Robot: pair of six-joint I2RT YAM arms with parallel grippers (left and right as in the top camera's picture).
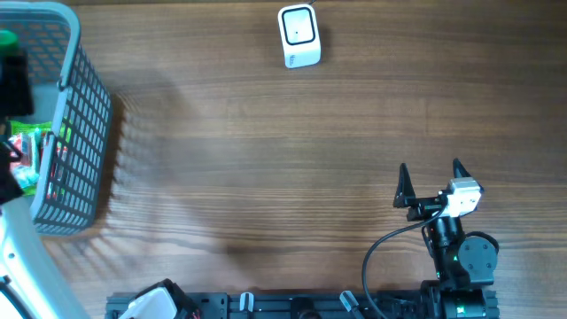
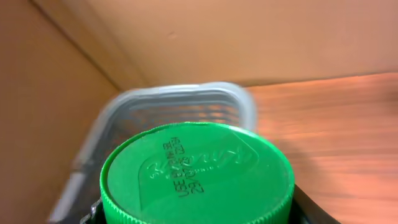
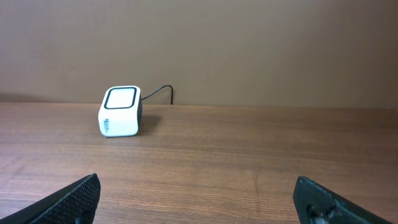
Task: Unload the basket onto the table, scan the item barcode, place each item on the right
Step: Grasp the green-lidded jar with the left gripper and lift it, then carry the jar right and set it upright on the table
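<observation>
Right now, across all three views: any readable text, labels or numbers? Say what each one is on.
Nothing can be quoted with confidence.
On the green lid, raised script logo: not legible.
On the green lid, dark printed code lines, upside down: too blurred to quote.
On the scanner, small label on its side: too small to read.
On the packets in the basket: print too small to read.

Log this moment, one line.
left gripper: holds green-lidded container by basket | right gripper: open, empty | scanner: scan not yet done
</observation>
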